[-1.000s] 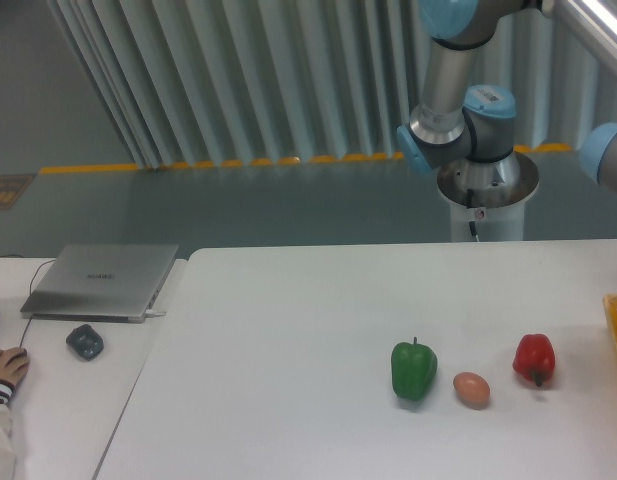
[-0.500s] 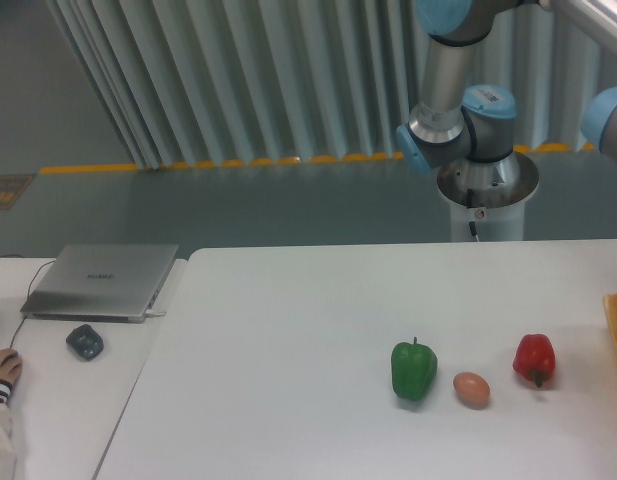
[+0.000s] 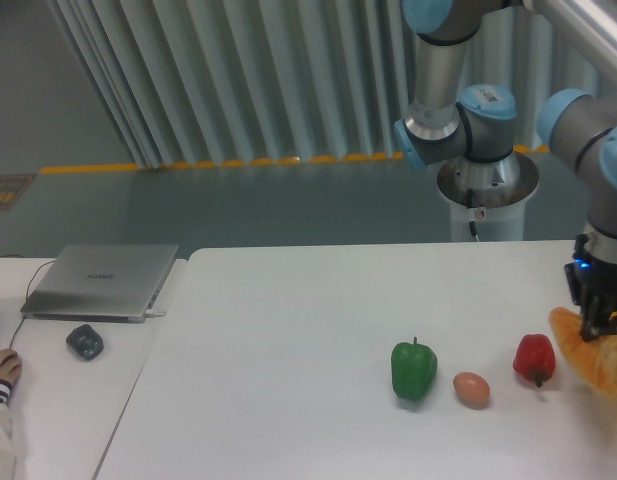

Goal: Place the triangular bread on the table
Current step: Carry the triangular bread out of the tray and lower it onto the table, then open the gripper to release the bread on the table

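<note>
The triangular bread (image 3: 588, 358), golden-orange with browner edges, hangs at the far right edge of the camera view, partly cut off by the frame. My gripper (image 3: 596, 322) comes down from above and is shut on its upper edge. The bread is just right of the red pepper (image 3: 534, 359), over the right end of the white table (image 3: 288, 380). Whether the bread touches the tabletop I cannot tell.
A green pepper (image 3: 414, 370) and a small tan egg (image 3: 471, 389) stand left of the red pepper. On the adjoining desk at the left lie a grey laptop (image 3: 103, 280), a small dark object (image 3: 85, 341) and a person's hand (image 3: 3, 370). The robot base (image 3: 486, 190) is behind the table.
The arm has swung in from the right and the gripper has entered the view carrying the bread, which now hangs beside the red pepper. The peppers and egg have not moved.
</note>
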Available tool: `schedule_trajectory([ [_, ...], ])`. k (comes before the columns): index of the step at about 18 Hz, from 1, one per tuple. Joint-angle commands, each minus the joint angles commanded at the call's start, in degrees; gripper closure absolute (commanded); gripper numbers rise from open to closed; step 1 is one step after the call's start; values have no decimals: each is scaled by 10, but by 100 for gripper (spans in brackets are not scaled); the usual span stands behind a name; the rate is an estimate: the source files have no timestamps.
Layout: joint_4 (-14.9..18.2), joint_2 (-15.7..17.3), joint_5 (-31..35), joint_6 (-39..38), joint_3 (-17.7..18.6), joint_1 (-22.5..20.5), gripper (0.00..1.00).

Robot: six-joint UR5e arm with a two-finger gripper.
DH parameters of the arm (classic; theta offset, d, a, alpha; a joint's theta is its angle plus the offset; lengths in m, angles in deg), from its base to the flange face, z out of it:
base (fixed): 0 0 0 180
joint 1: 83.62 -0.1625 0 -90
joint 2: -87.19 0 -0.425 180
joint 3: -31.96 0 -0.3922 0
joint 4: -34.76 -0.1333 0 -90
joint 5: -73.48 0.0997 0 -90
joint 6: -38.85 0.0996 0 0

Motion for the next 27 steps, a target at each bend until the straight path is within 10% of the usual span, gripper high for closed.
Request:
schedule_trajectory([
  [11,-160,-31,17,-263,28,65,96],
  [27,-212,-75,86,-459,30,95,90],
])
